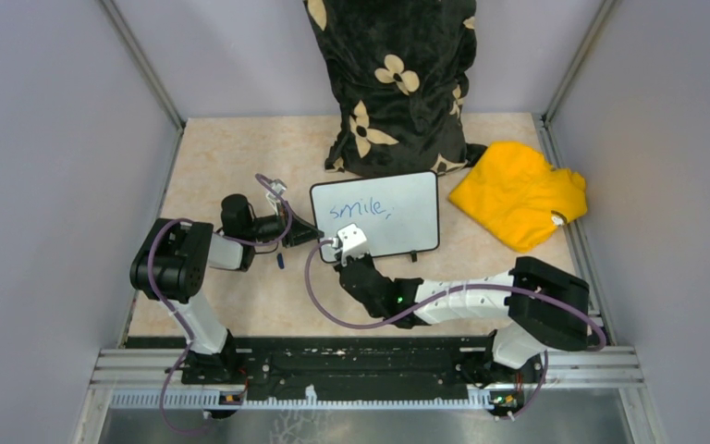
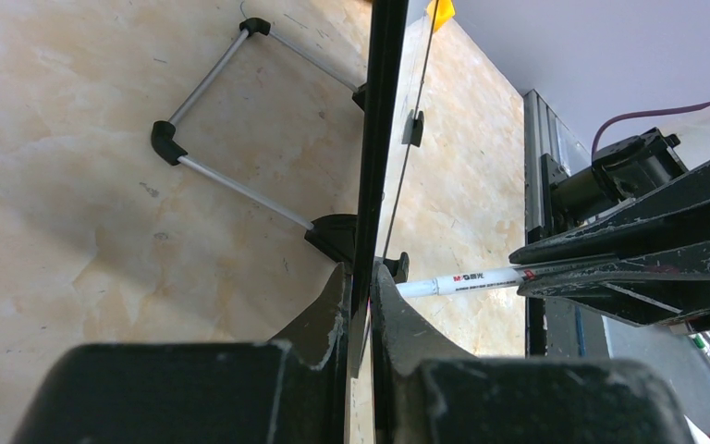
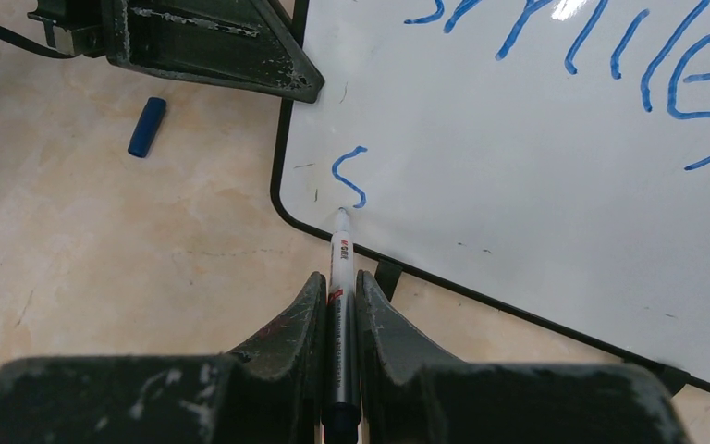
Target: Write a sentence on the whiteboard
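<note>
Jaws on both arms are sitting nearly shut, each one on something. The left arm [image 1: 185, 259] is reaching in from the side, and its jaws are pinching the left edge of the whiteboard [image 1: 375, 215], one finger on the front face and one behind. The right arm [image 1: 481, 296] is stretching across in front, and its jaws are gripping a white marker [image 3: 340, 264] by the barrel, with the tip poking out ahead of the fingers.

That whiteboard is standing about mid-surface, propped on a thin wire stand [image 2: 231, 185] and small black feet. It is sitting just in front of a black cushion with cream flowers [image 1: 393, 83], and a crumpled yellow cloth [image 1: 518, 192] is lying off to its right.

The sentence [image 1: 361, 209] is reading "smile," in blue along the upper part of the board. Lower down, near the bottom-left corner, a single curved blue stroke [image 3: 349, 176] is showing, and the marker tip is resting against the board just beneath it.

A blue marker cap [image 3: 146, 127] is lying loose on the beige marbled surface [image 1: 240, 157], just left of the board and near the left jaws.
</note>
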Robot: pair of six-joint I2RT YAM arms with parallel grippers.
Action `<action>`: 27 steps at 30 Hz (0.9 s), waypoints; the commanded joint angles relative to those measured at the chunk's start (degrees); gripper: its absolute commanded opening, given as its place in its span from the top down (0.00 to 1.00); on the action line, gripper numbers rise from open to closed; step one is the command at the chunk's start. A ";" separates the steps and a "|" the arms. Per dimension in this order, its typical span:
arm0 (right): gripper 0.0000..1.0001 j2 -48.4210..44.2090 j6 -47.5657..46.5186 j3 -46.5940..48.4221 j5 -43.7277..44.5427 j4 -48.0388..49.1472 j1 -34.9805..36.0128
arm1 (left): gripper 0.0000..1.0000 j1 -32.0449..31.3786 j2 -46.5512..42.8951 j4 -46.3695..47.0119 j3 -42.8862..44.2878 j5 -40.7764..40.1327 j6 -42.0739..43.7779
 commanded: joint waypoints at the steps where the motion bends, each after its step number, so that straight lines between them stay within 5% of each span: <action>1: 1.00 1.06 -0.38 2.73 -0.48 3.06 -0.08 | 1.00 -0.83 1.17 -2.11 0.63 -0.51 0.87; 16: 1.00 2.29 -1.73 5.28 -0.99 4.15 -0.04 | 1.00 -0.83 1.18 -2.29 0.63 -0.51 0.89; 27: 1.00 -8.14 -1.48 1.35 1.05 2.36 -0.11 | 1.00 -0.83 1.13 -2.40 0.72 -0.42 0.94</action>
